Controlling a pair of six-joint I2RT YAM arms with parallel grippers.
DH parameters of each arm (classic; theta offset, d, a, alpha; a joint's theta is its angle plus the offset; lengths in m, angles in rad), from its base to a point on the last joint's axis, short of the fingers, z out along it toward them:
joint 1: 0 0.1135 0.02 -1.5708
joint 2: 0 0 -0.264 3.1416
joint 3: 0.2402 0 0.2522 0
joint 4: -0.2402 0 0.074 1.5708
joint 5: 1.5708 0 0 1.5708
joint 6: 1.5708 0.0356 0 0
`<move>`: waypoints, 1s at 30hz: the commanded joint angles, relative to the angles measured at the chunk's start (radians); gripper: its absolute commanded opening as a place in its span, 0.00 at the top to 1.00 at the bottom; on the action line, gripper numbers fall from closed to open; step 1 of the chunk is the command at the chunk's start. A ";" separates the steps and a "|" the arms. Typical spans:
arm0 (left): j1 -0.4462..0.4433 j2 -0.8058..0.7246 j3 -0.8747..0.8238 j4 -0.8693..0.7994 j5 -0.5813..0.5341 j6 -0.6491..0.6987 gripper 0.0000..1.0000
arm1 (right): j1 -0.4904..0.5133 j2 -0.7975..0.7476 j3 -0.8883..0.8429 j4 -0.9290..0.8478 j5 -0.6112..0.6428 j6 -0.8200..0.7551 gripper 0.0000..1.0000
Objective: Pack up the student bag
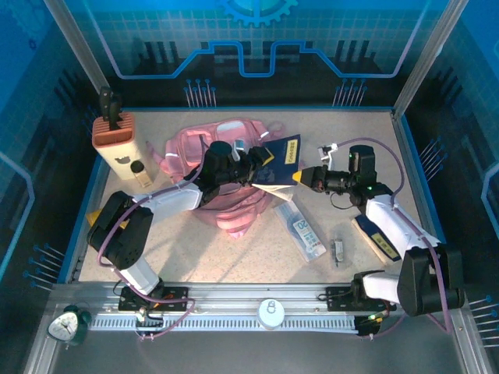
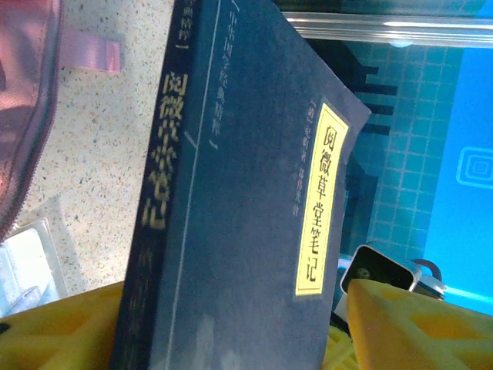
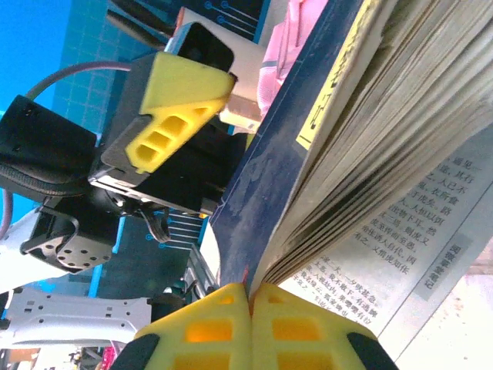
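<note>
Two arms hold up one dark blue book (image 1: 285, 152) just to the right of the student bag (image 1: 191, 146). The bag lies soft and pink on the counter (image 1: 234, 257), near the back and a bit left of the middle. The left jaws stand wide with the book between their yellow fingers (image 2: 416, 320). It is hard to tell if they squeeze the book or just sit around it. The right jaws are shut tight on one edge of the book, where the cover and pages come together. So the step looks like getting the book into the bag. The book is open a little and its pages fan out. Next, it likely needs to be closed flat, turned toward the bag's mouth and slid in without bending a page. The spine and a yellow label (image 2: 320, 200) both read 阅微草堂笔记. An open page has printed Chinese words, too small to read well.
</note>
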State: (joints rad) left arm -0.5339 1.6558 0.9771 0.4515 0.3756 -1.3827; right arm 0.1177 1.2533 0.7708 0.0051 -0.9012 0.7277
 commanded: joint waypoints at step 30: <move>-0.018 -0.096 0.074 -0.029 0.058 0.139 1.00 | -0.030 -0.017 0.001 -0.020 0.044 0.117 0.15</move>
State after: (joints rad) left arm -0.5381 1.6081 0.9985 0.3573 0.4194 -1.2758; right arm 0.0937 1.2617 0.8124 -0.0959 -0.8696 0.7101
